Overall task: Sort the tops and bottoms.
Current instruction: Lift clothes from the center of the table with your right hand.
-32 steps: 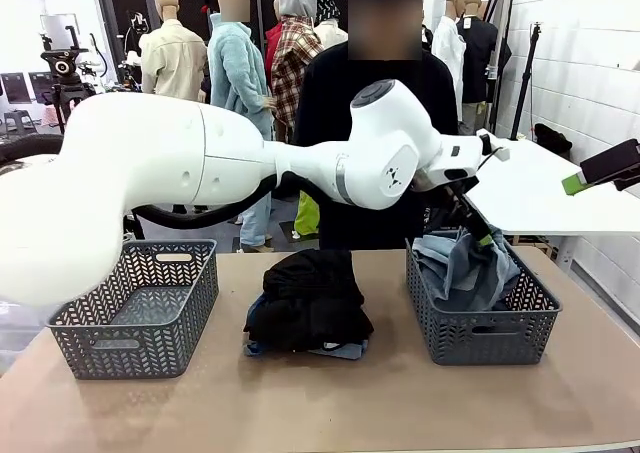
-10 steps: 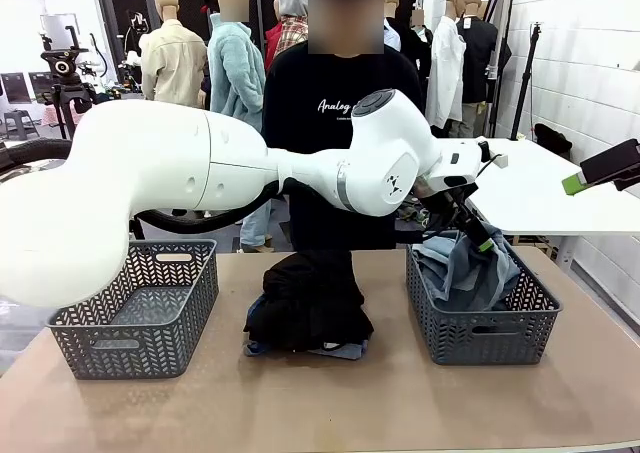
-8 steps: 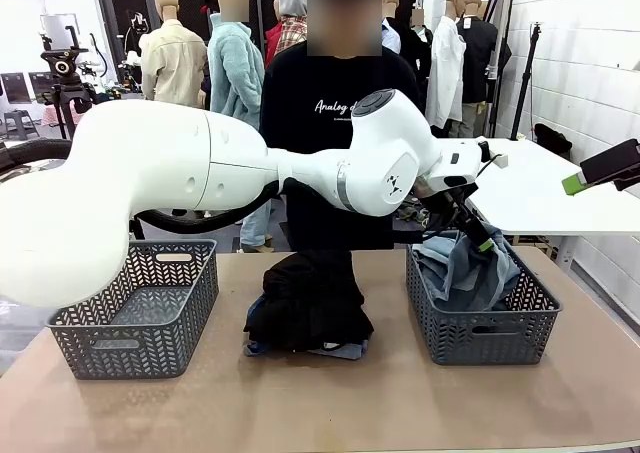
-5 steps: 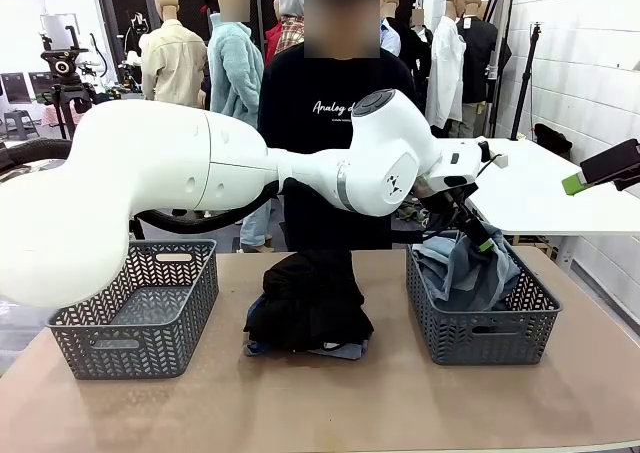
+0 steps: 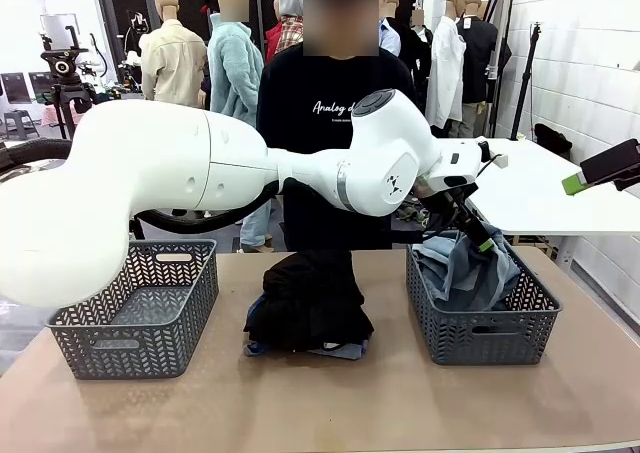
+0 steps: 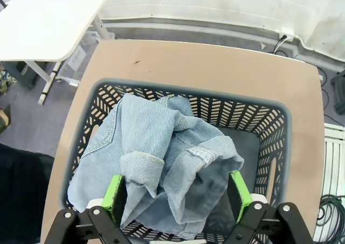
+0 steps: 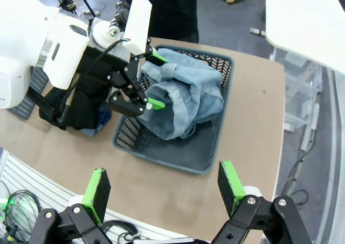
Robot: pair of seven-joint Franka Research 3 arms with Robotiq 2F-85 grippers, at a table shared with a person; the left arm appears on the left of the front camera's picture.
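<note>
Inspection ran from the robot's left across the brown table (image 5: 320, 413). At the left end stood a grey perforated plastic basket (image 5: 120, 345), with no garment seen in it. At mid-table lay a bulky black folded garment (image 5: 308, 298), taken to be one of the tops, in a heap well apart from both baskets. A strip of pale blue cloth (image 5: 340, 351) showed under its near edge, and whether that was denim could not be told. To the right stood a second grey perforated plastic basket (image 5: 480, 338) holding crumpled blue denim shorts (image 6: 161, 158), cuff and stitched seams uppermost. The shorts were bunched with no clear long axis and spread across most of the basket floor. The left gripper (image 5: 470, 228) hung directly over this basket with its jaws spread wide. In the left wrist view the green pads (image 6: 115, 193) stood one on each side of the denim heap, gripping nothing, and contact with the cloth could not be confirmed. The right gripper (image 7: 163, 187) was held high beyond the table's right end, fingers parted and empty. Judgement: the bottoms were in place. The black heap lay to the left of the left gripper, just past the basket wall, and that arm was the nearer for the next pick
</note>
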